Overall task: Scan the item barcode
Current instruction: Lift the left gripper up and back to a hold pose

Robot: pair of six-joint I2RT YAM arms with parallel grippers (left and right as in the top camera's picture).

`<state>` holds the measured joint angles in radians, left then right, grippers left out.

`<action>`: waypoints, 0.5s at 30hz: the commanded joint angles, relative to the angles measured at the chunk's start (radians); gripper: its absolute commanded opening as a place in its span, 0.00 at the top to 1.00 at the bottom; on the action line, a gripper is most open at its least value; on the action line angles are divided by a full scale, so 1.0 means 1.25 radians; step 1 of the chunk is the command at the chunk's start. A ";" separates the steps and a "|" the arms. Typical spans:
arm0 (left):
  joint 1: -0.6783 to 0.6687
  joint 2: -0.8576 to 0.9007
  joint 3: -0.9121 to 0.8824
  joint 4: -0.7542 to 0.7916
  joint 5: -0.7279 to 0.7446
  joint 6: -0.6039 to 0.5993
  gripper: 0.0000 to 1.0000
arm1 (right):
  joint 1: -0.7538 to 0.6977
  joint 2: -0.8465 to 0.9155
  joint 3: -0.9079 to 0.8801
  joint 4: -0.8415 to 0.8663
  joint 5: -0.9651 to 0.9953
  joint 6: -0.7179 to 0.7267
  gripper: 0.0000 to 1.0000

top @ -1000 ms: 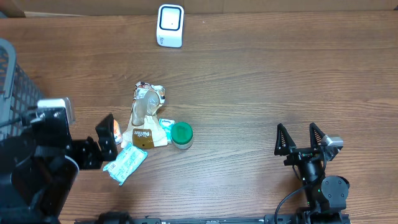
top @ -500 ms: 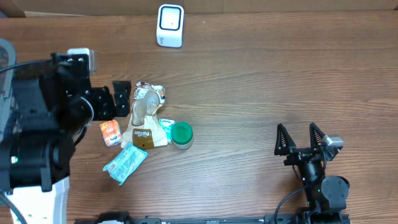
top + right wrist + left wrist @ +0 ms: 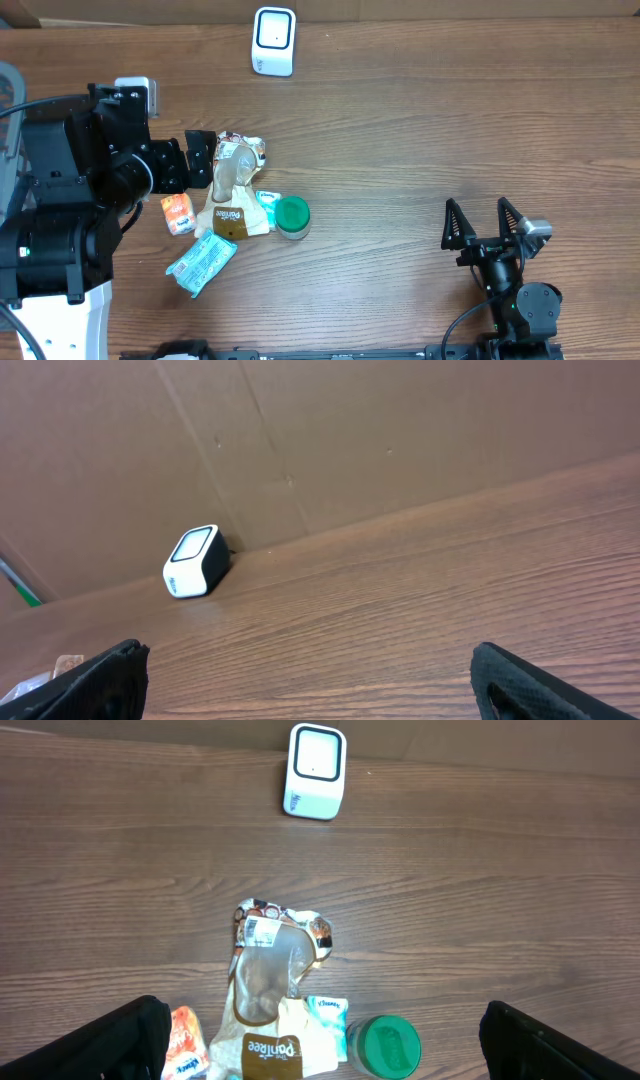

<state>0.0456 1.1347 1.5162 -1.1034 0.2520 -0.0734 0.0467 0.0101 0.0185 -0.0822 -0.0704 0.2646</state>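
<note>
Left jaws spread, empty, poised beside the crumpled snack bag point(image 3: 268, 970). The bag lies well short of the scanner point(image 3: 314, 772), its barcode label point(image 3: 262, 928) up at the scanner-side end. Right jaws spread, idle. Best to pinch the bag's middle, sparing the label.

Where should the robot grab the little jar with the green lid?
Probably take the jar by its round green lid, coming straight down from above. It looks upright, with the lid facing up. Pinch the near and far sides, since the tissue pack crowds its left side.
</note>
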 commanded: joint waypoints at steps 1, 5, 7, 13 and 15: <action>-0.002 -0.003 0.004 -0.002 0.015 0.022 0.00 | 0.004 -0.003 -0.008 0.004 0.007 -0.002 0.00; -0.002 -0.003 0.004 0.001 0.015 0.031 0.00 | 0.004 -0.003 -0.008 0.004 0.007 -0.002 0.00; -0.002 -0.003 0.004 0.003 0.015 0.040 0.00 | 0.004 -0.003 -0.008 0.004 0.007 -0.002 0.00; -0.002 -0.002 0.004 0.013 0.000 0.042 0.00 | 0.004 -0.003 -0.008 0.004 0.007 -0.002 0.00; -0.002 -0.002 0.004 0.024 0.000 0.059 0.00 | 0.004 -0.003 -0.008 0.004 0.007 -0.002 0.00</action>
<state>0.0456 1.1347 1.5162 -1.0920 0.2508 -0.0460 0.0467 0.0101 0.0185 -0.0811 -0.0704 0.2649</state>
